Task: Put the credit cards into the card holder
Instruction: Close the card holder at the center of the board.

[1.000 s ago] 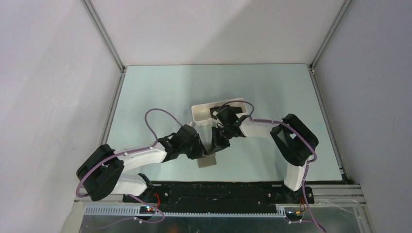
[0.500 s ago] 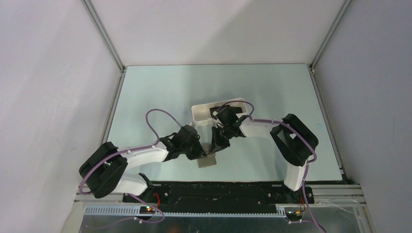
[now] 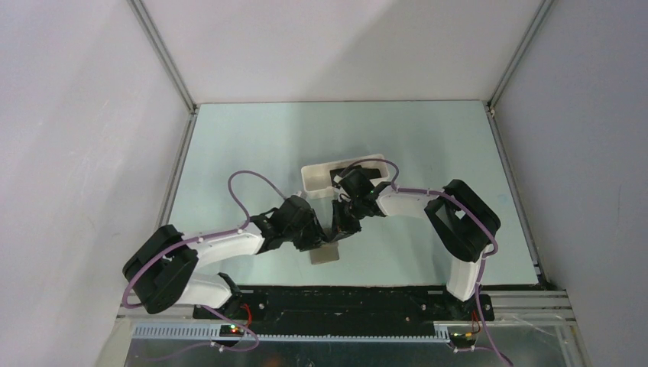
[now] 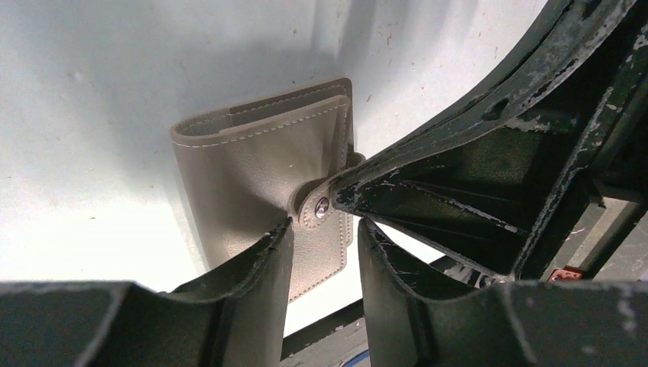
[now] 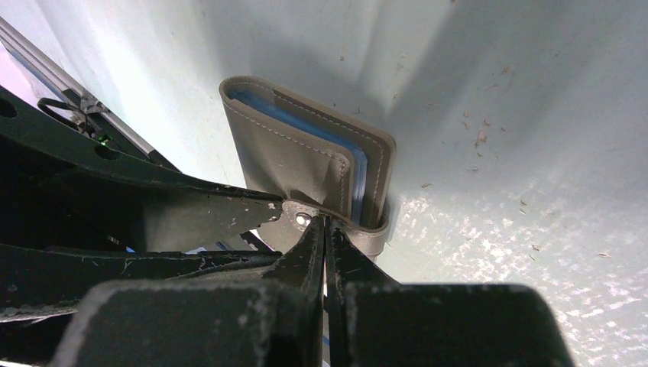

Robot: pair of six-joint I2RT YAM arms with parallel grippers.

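Note:
The card holder (image 4: 252, 168) is a grey-brown folded wallet lying flat on the table near the front edge (image 3: 326, 254). Its blue inside shows at the open edge (image 5: 359, 172). A strap tab with a metal snap (image 4: 321, 208) crosses its face. My left gripper (image 4: 325, 229) is open, its two fingers straddling the lower part of the tab. My right gripper (image 5: 325, 223) is shut, its joined tips resting against the strap beside the snap. It shows in the left wrist view as a dark pointed finger (image 4: 397, 176). The credit cards are hidden or out of view.
A long white tray (image 3: 317, 177) stands just behind the two grippers, partly covered by the right arm. The black base rail (image 3: 344, 302) runs close in front of the wallet. Grey walls enclose the pale green table (image 3: 252, 145).
The left arm's elbow has shifted a little. The wallet and the right arm stay where they were.

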